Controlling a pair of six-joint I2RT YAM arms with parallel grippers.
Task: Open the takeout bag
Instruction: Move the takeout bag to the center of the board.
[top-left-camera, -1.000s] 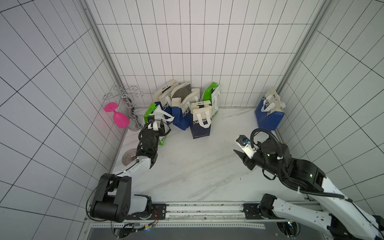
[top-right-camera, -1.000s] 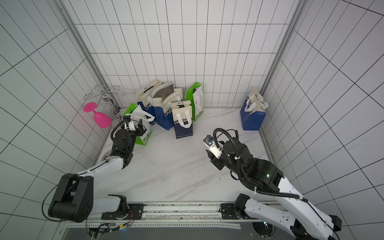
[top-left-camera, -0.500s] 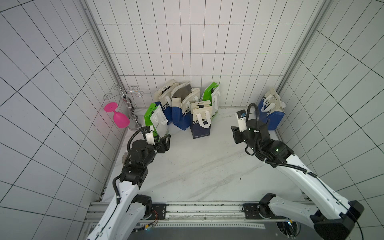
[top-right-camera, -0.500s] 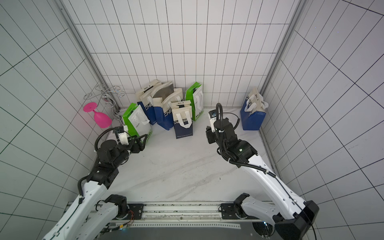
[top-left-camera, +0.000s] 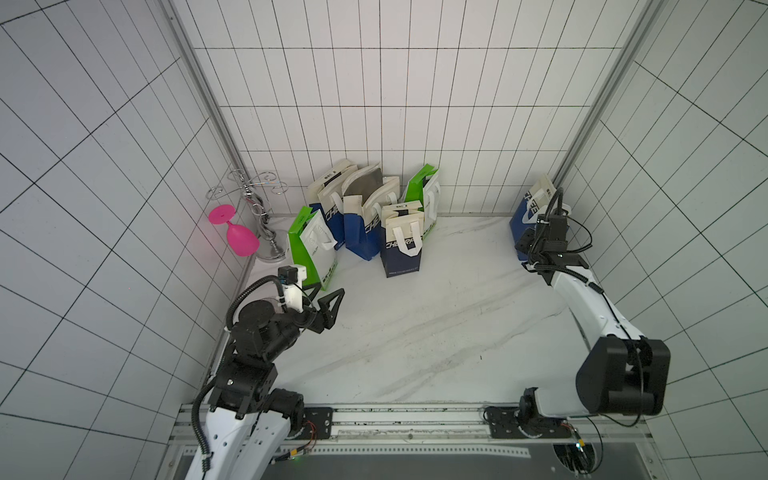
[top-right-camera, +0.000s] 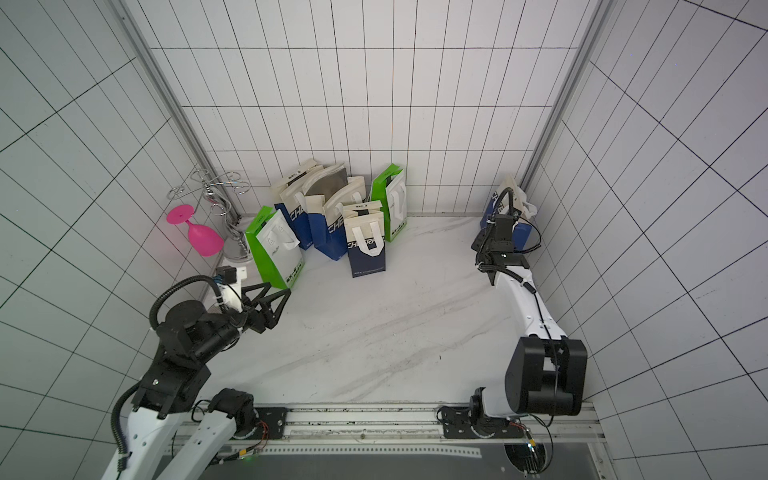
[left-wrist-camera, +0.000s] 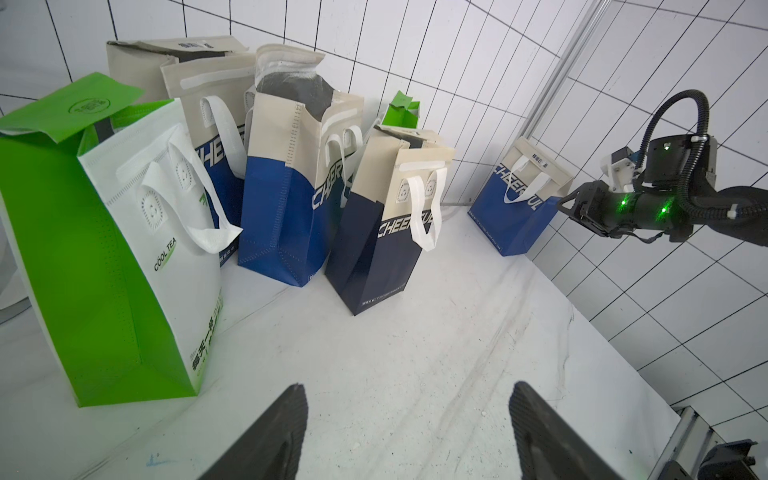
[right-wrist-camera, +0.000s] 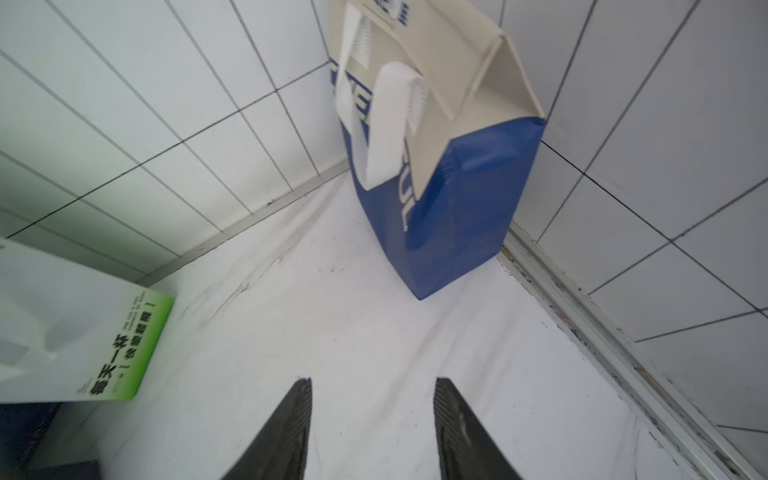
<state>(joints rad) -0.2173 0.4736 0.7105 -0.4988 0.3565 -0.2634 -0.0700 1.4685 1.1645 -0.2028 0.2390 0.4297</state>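
Note:
A blue and cream takeout bag (top-left-camera: 524, 216) (top-right-camera: 524, 237) (right-wrist-camera: 449, 199) stands alone in the back right corner, its cream top folded shut and its white handles hanging down. My right gripper (top-left-camera: 524, 246) (top-right-camera: 478, 246) (right-wrist-camera: 372, 380) is just in front of it, apart from it, open and holding nothing. My left gripper (top-left-camera: 330, 294) (top-right-camera: 278, 287) (left-wrist-camera: 407, 384) is open and empty near the front left. It hovers short of a green and white bag (top-left-camera: 309, 253) (left-wrist-camera: 104, 249) whose green flap stands up.
Several more blue, navy and green bags (top-left-camera: 401, 245) (left-wrist-camera: 286, 178) cluster at the back wall. A pink glass (top-left-camera: 241, 243) hangs from a metal rack (top-left-camera: 259, 208) at the back left. Tiled walls close in three sides.
My left gripper drew back from the green bag toward the front and opened wider. My right arm swung from the table's middle to the back right corner, up to the blue bag.

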